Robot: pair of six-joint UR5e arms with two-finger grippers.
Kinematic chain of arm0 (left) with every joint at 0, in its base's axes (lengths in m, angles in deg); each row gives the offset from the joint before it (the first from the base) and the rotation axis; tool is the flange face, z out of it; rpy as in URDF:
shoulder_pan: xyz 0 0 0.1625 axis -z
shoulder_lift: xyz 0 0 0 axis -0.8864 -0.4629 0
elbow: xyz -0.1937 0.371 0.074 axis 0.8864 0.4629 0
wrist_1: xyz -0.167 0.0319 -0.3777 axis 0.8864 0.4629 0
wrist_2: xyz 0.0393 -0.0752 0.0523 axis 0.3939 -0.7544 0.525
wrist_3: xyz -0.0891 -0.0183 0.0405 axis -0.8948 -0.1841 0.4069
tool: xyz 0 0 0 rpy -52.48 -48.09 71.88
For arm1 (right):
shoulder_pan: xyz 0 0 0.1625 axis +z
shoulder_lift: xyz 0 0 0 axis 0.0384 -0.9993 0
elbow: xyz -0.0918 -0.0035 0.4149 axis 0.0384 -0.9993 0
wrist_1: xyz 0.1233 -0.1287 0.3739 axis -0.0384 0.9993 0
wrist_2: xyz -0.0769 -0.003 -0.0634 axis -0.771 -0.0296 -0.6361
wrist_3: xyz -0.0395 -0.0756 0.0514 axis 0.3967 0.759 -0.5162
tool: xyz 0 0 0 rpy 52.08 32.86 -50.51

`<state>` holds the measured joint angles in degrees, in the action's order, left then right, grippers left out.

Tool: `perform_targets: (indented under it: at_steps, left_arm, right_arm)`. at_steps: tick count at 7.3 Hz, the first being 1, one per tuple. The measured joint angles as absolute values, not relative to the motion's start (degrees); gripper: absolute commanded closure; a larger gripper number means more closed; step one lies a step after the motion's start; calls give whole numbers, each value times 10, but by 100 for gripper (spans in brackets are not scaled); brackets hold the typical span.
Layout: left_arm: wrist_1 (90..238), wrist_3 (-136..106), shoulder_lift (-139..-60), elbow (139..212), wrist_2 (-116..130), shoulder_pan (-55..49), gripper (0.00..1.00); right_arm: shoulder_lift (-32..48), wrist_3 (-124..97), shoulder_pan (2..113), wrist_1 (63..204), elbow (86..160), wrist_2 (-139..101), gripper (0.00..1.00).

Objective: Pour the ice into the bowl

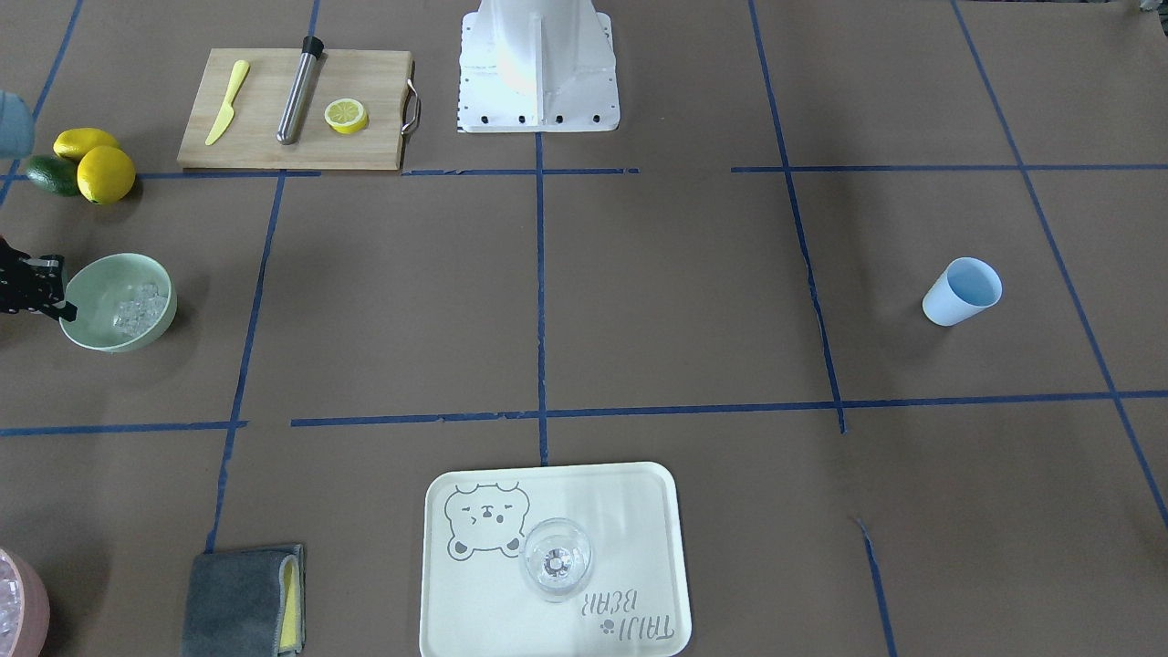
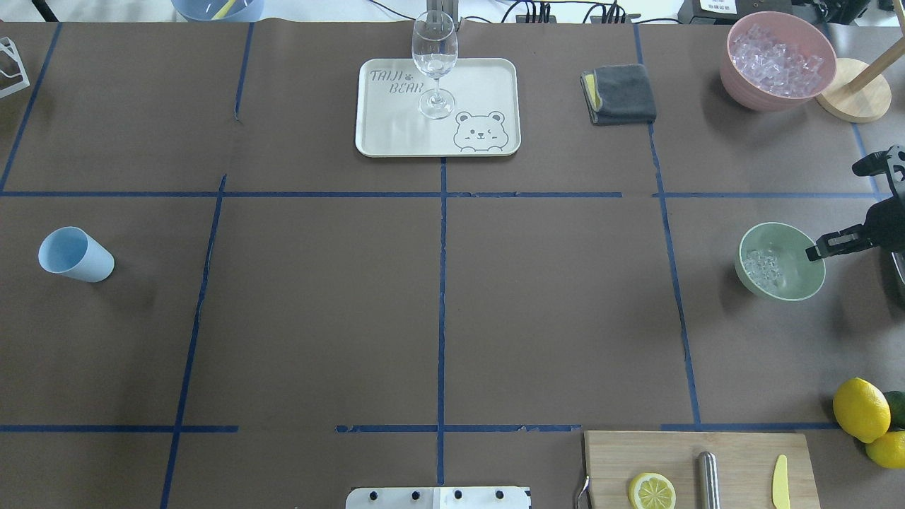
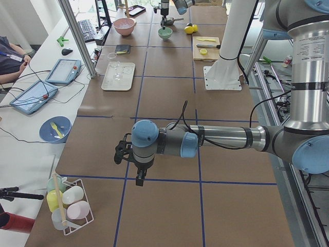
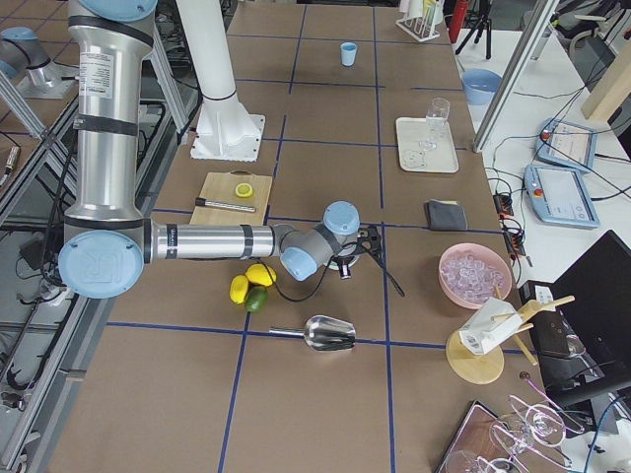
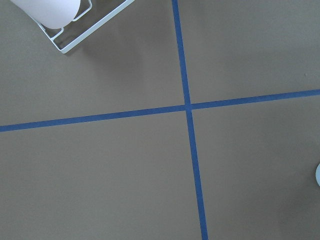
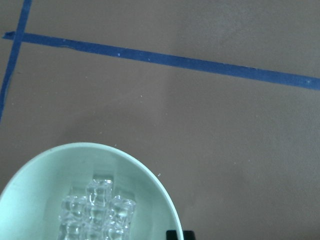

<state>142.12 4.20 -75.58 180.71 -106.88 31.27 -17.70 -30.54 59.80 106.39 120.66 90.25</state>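
Table (image 2: 318,318), brown paper gridded with blue tape (image 2: 442,283), is carrying the robot base (image 2: 438,497) at the robot's edge, with a wooden cutting board (image 2: 735,452) just beside it. The bowl (image 2: 788,244) is sitting far to the right, between lemons (image 2: 860,408) and a pink container (image 2: 742,85) beside a round wooden stand base (image 2: 852,102). A cream tray (image 2: 396,127) and a folded grey cloth (image 2: 622,93) are resting along the far edge, and a light blue cup (image 2: 74,254) is sitting far left.
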Motion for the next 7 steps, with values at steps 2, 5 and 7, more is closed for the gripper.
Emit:
perform_targets:
  at_steps: [2, 5, 7]
  left_arm:
    - [1421, 42, -756, 1807, -1069, 313, 0]
    - [1427, 42, -756, 1806, -1069, 313, 0]
    - [1428, 42, -756, 1804, -1071, 312, 0]
  right_arm:
    - [-178, -307, 599, 1060, 1195, 902, 0]
    - [-173, -304, 626, 1061, 1205, 905, 0]
    - [-173, -292, 664, 1076, 1215, 906, 0]
